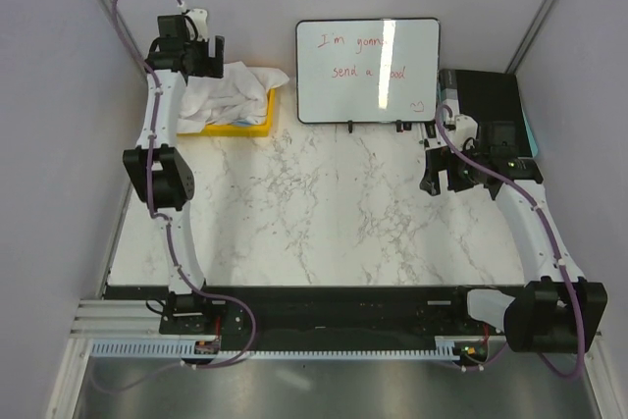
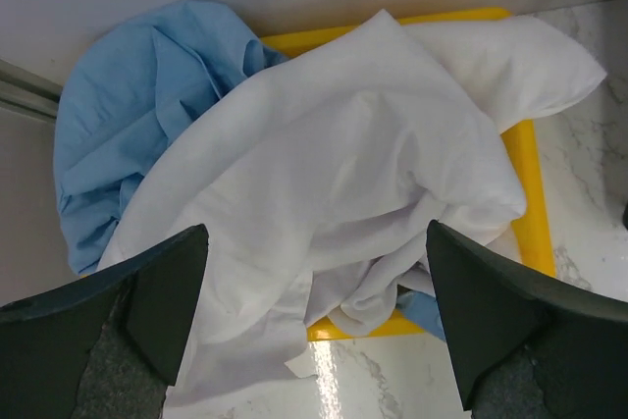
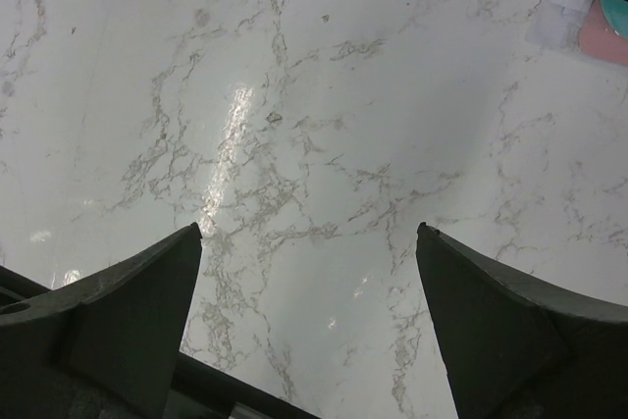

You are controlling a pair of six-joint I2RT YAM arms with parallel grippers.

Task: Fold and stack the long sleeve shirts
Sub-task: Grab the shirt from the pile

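The two shirts lie together in a yellow bin at the far left corner of the table, close to the wall. The white shirt is on top as a crumpled heap, with no sleeve or collar that I can make out clearly. In the top view its longer direction goes roughly from left to right across the bin, and the right end rises a little toward the far side. In the left wrist view one rounded end of it points to the upper right and passes over the corner of the bin, while another part hangs over the near rim and touches the table. The blue shirt is bunched beside and partly under the white one, on the left, and spills over the side of the bin toward the wall; which way it points I cannot tell. The left gripper hangs above the heap with its jaws spread wide and holds nothing. The right gripper is well apart from the shirts, above the bare table on the right, also spread wide and holding nothing. A whiteboard stands at the far edge.
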